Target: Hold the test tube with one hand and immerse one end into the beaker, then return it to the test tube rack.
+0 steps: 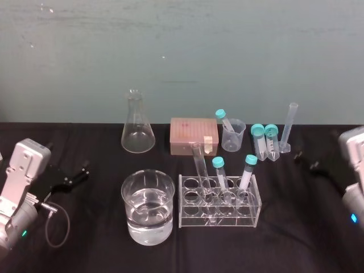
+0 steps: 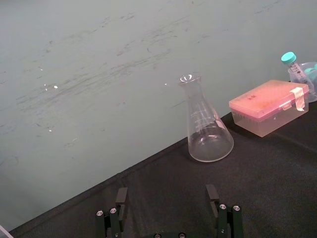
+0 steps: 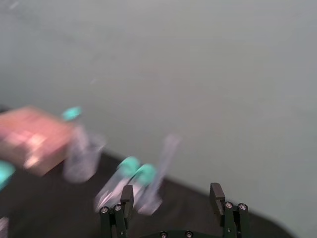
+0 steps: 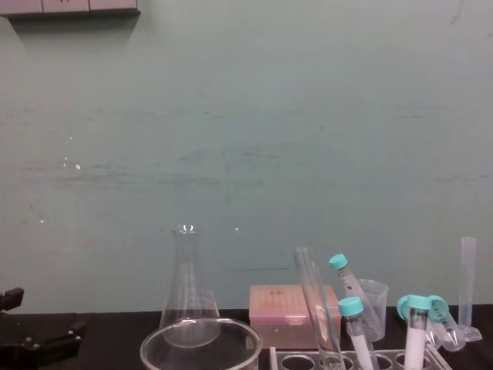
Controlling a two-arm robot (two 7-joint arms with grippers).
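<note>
The test tube [image 1: 199, 169], long, clear and uncapped, leaned in a left hole of the rack [image 1: 193, 219], beside two teal-capped tubes [image 1: 247, 170]. The beaker [image 1: 132, 196], just left of the rack, held clear liquid [image 1: 149, 220] in its lower half. The left gripper [image 2: 166, 196] and right gripper [image 3: 171, 194] hung spread and empty, well apart from the glassware.

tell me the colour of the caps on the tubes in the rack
Teal caps, clearest in head view.
</note>
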